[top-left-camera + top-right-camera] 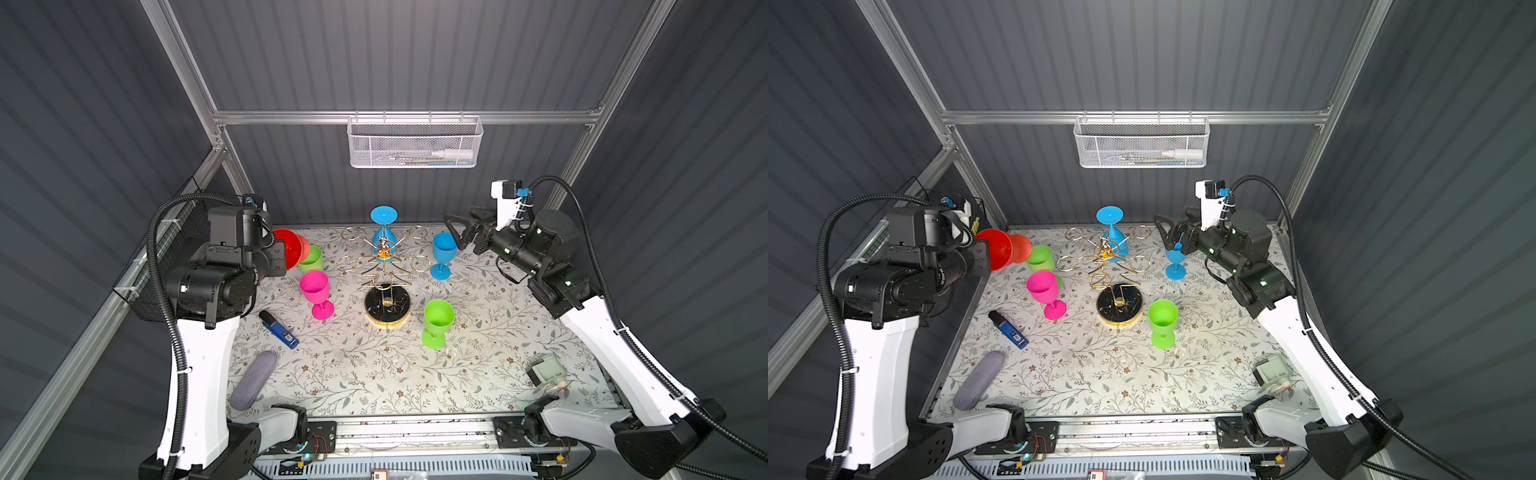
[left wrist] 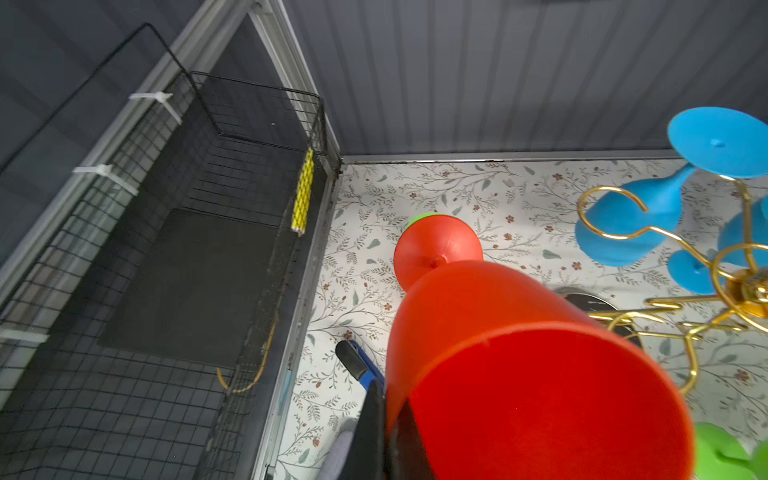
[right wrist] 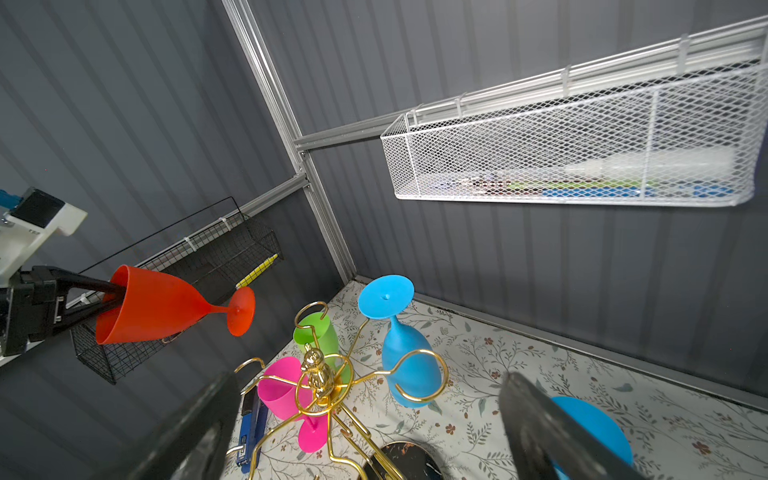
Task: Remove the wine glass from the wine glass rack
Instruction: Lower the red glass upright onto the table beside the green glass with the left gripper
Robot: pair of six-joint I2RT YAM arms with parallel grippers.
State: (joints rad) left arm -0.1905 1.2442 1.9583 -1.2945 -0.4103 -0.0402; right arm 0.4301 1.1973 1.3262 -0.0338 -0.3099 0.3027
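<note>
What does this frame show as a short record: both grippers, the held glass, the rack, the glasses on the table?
left gripper: shut on red wine glass rim, one finger inside bowl
red wine glass: clear of the wine glass rack, held sideways in air
right gripper: open, empty, near standing blue glass
wine glass rack: hanging blue glass, upside down
on table: pink glass, green glass, second green glass, standing blue glass

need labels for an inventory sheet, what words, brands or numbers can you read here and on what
Nothing here reads clearly.
White label on the blue gadget: too small to read.
White print on the left arm's joint: blurred.
The bottle in the white mesh basket: no legible text.
</note>
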